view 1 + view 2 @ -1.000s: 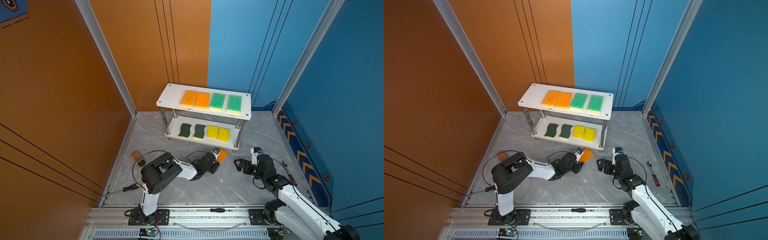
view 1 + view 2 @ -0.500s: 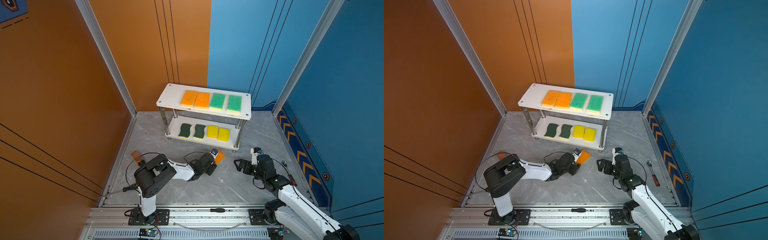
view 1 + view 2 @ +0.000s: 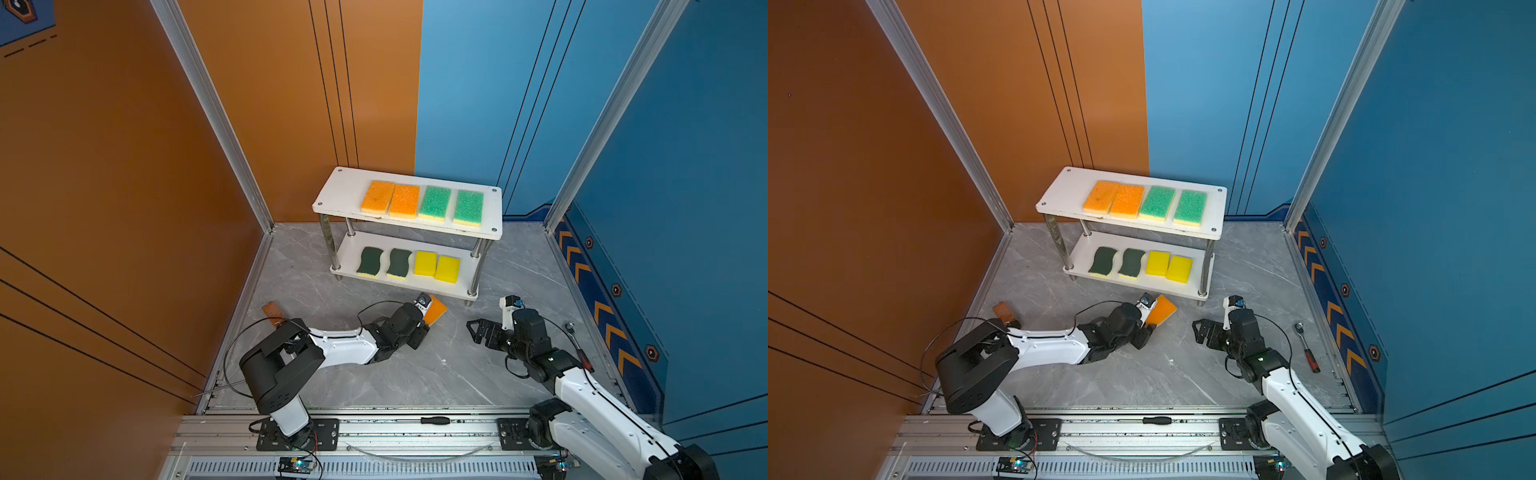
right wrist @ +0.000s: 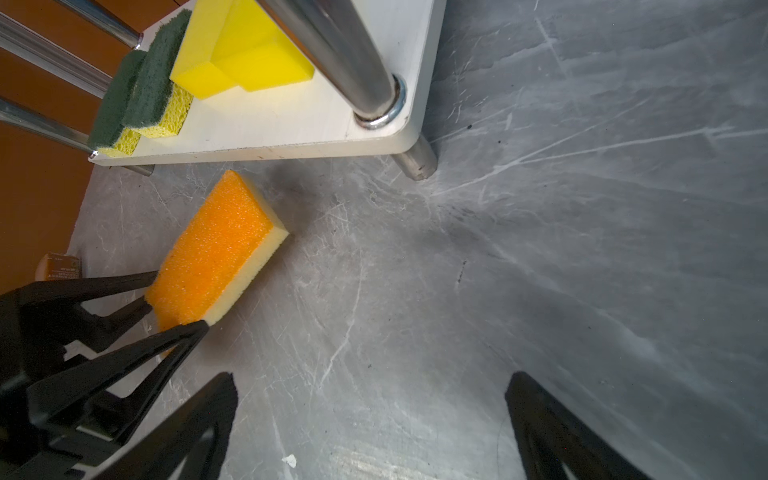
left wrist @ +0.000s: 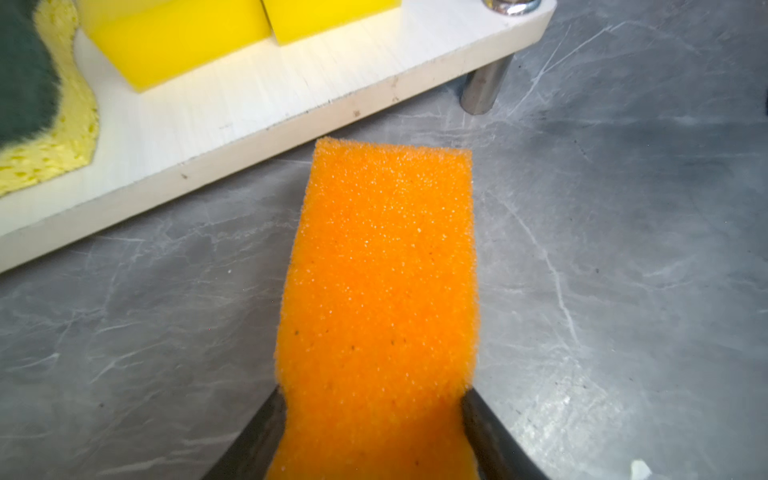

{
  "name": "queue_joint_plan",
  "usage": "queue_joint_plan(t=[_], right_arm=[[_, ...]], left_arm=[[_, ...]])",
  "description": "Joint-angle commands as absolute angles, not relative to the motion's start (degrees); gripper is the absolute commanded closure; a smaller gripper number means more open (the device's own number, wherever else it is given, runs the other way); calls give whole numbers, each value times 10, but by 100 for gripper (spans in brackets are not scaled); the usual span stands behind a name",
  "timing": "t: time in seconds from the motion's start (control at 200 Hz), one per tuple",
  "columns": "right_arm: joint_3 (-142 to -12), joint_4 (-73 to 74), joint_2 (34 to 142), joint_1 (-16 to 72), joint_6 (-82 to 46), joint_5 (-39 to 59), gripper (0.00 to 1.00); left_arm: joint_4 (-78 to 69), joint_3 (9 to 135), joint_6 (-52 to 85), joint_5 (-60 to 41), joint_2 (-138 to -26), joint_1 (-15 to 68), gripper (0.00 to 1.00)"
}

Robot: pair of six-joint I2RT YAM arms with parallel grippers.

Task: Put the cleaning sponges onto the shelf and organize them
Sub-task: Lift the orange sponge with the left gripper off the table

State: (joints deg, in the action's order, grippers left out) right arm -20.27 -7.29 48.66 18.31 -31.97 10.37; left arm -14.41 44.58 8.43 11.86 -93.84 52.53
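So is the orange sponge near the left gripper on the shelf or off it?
Off. The orange sponge is over the floor in front of the shelf, left gripper clamping one end.

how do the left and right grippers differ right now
The left gripper is shut on the end of an orange sponge; the right gripper is open and empty. The left gripper sits in front of the shelf; the right gripper sits off by its right front leg. Both are black and low over the floor.
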Motion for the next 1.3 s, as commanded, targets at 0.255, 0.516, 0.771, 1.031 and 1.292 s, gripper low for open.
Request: queue_joint_plan(t=[0.255,0.516,0.771,1.031,1.292], right_arm=[[-195,-53,497,181,-329,112,0],[-194,-44,508,183,-332,114,0],[-187,-26,520,185,-337,115,0],[-188,-14,538,187,-336,120,0],[-191,-8,548,189,-338,121,0]], left_arm=[[-50,450,87,127,-858,533,42],[22,466,89,119,-801,535,42],[121,502,91,125,-735,534,41],[135,500,99,138,-644,533,40],[180,504,98,169,-591,524,40]])
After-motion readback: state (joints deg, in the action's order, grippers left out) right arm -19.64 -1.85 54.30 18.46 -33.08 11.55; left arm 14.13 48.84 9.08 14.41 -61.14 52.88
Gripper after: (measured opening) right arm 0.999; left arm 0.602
